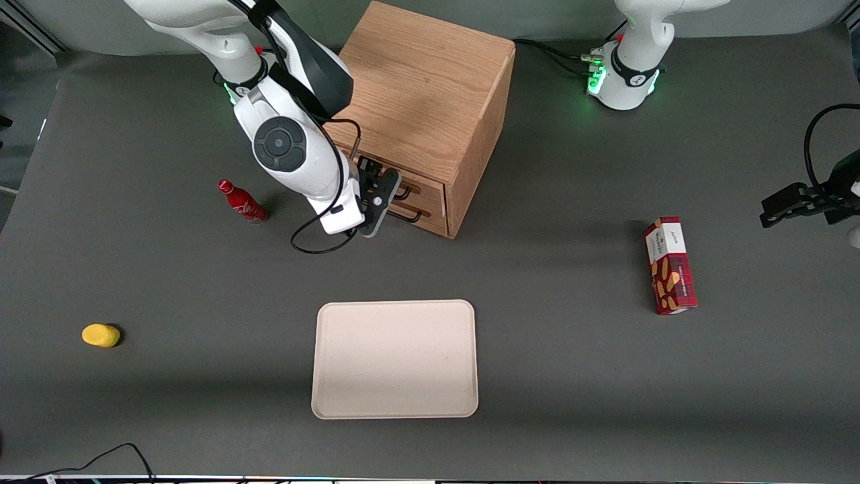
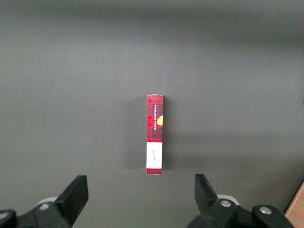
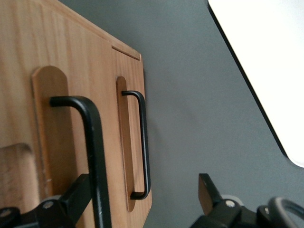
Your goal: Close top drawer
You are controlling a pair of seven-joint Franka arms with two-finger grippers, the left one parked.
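Cream tray (image 1: 395,359) lies nearest the camera, nearer it than the pincer (image 1: 376,202). We see the pincer right at the cabinet (image 1: 420,114) front, fingers (image 3: 211,192) apart, one by the top drawer's (image 1: 423,186) black handle (image 3: 90,152). We judge the top drawer looks nearly flush, so the push is mostly done; only final seating or backing off remains. Lower drawer (image 1: 420,218) sits just below it.

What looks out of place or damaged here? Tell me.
Nothing stands out. The top drawer looks about flush with the cabinet, and the open gripper sits at its handle. No damage or spills show.
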